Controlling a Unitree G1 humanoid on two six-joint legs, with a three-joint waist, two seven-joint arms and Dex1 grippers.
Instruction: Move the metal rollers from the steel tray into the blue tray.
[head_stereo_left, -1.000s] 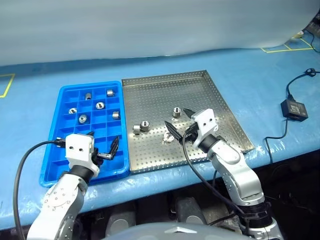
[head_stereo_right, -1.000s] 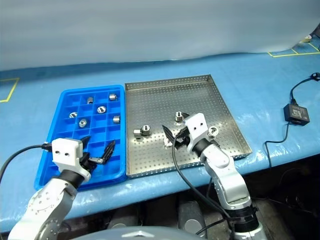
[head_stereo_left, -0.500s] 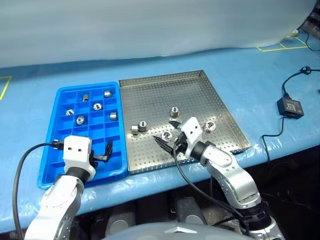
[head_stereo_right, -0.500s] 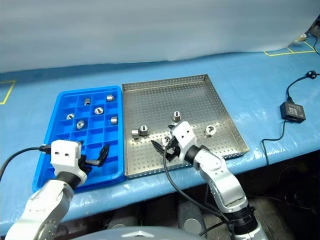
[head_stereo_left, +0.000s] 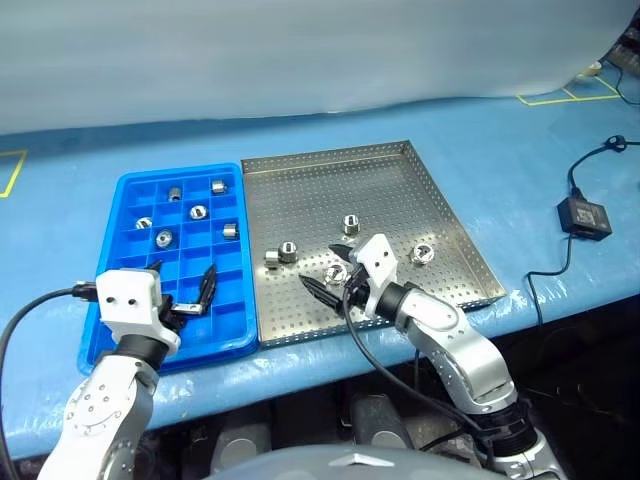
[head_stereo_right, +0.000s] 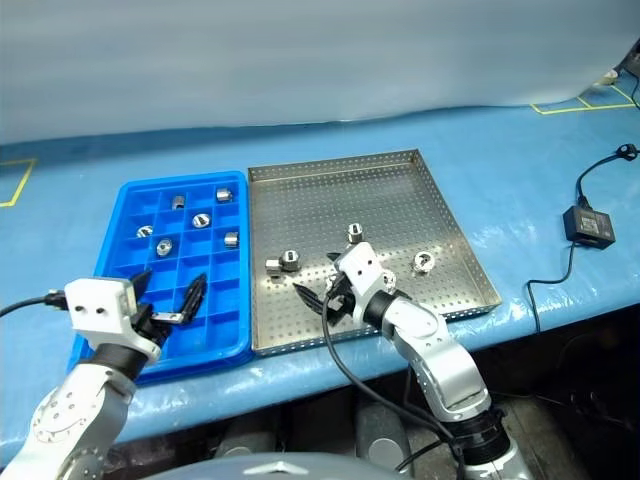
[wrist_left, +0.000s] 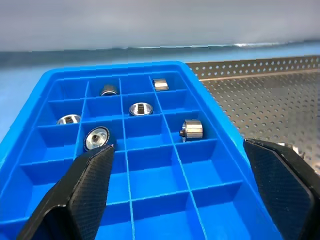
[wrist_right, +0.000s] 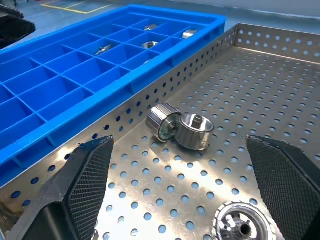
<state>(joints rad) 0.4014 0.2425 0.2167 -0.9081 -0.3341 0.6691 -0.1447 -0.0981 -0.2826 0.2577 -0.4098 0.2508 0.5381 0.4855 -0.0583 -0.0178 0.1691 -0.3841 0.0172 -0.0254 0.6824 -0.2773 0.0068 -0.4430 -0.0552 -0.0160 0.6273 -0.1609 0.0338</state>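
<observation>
Left eye view: no writing legible anywhere.

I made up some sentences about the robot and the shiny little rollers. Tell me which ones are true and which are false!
1. Six metal rollers sit in the blue tray. True.
2. The steel tray has no rollers left in it. False: several lie on its holey floor, such as a touching pair near the wall beside the blue tray.
3. The right gripper is squeezing a roller. False: its fingers are wide open, with a roller lying on the tray between them.
4. The left gripper is open, over the blue tray. True.
5. A black box with a cable lies on the blue table to the right of the steel tray. True.
</observation>
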